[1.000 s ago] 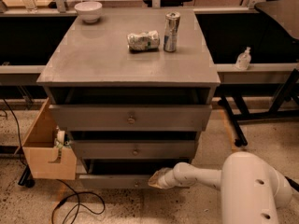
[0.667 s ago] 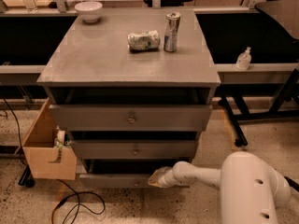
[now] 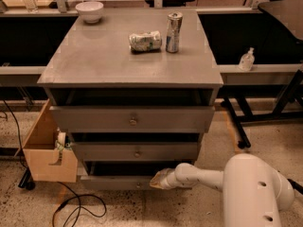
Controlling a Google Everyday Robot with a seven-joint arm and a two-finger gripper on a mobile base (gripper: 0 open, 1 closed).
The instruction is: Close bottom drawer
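Note:
A grey cabinet (image 3: 132,60) has three drawers, all pulled out a little. The bottom drawer (image 3: 113,182) is the lowest and narrowest, with a thin grey front near the floor; its knob is visible. My gripper (image 3: 158,179) on the white arm (image 3: 203,178) is at the right part of that drawer's front, touching or nearly touching it. The mid drawer (image 3: 136,151) and the top drawer (image 3: 132,119) sit above it, each with a small knob.
On the cabinet top lie a crushed can (image 3: 145,41), an upright can (image 3: 173,26) and a white bowl (image 3: 89,10). A wooden box (image 3: 47,148) stands at the left of the cabinet. A black cable (image 3: 78,205) lies on the floor. A bottle (image 3: 246,59) stands on the right ledge.

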